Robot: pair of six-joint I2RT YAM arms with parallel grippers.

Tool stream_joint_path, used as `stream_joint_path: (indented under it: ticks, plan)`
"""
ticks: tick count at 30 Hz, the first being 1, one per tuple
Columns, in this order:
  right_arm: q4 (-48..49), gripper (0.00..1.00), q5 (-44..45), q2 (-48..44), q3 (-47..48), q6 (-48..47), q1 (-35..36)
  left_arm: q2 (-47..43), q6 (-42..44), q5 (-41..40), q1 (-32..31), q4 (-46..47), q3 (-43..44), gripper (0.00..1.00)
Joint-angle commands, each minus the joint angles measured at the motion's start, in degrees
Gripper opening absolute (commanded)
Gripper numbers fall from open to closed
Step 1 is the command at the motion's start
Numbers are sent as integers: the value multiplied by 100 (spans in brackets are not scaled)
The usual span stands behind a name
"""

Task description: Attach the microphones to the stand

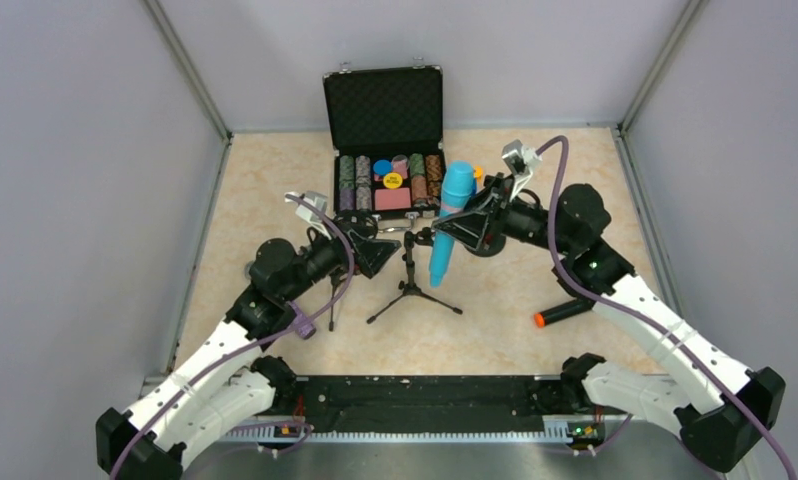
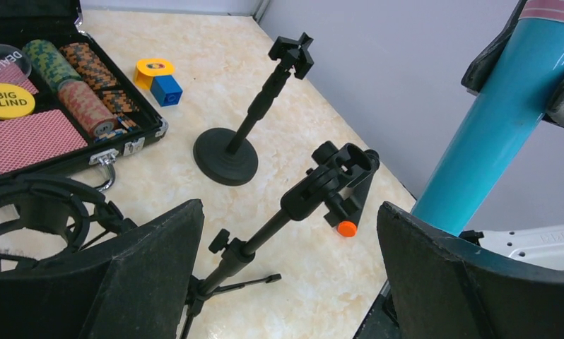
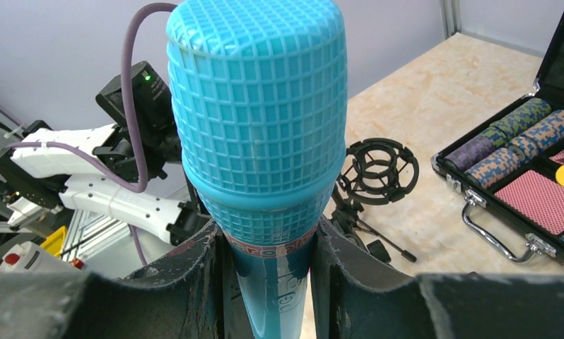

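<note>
My right gripper (image 1: 457, 226) is shut on the all-cyan microphone (image 1: 449, 215), holding it nearly upright, head up, just right of the black tripod stand (image 1: 412, 272). In the right wrist view both fingers (image 3: 336, 261) press the cyan handle (image 3: 275, 282) below the mesh head (image 3: 258, 106). The stand's clip (image 2: 339, 173) is empty. Just left of the stand my left gripper (image 1: 378, 252) is open, its jaws wide with the stand's pole (image 2: 254, 240) seen between them. A black microphone with an orange end (image 1: 563, 313) lies on the table at the right.
An open black case of poker chips (image 1: 385, 150) stands at the back. A round-base stand (image 2: 226, 155) is beyond the tripod, with a yellow toy block and blue cube (image 2: 166, 90) nearby. A shock-mount stand (image 3: 374, 169) sits under my left arm. Grey walls enclose the table.
</note>
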Motion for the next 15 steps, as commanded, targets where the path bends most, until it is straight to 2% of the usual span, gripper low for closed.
stream_joint_path:
  ticks: [1, 6, 15]
  plan:
    - [412, 0, 63, -300, 306, 110, -86, 146, 158, 197, 14, 142, 464, 96]
    - [359, 0, 438, -527, 330, -24, -96, 337, 398, 475, 14, 149, 644, 96]
    - [251, 0, 1191, -912, 298, -512, -106, 629, 1679, 1387, 10, 335, 680, 96]
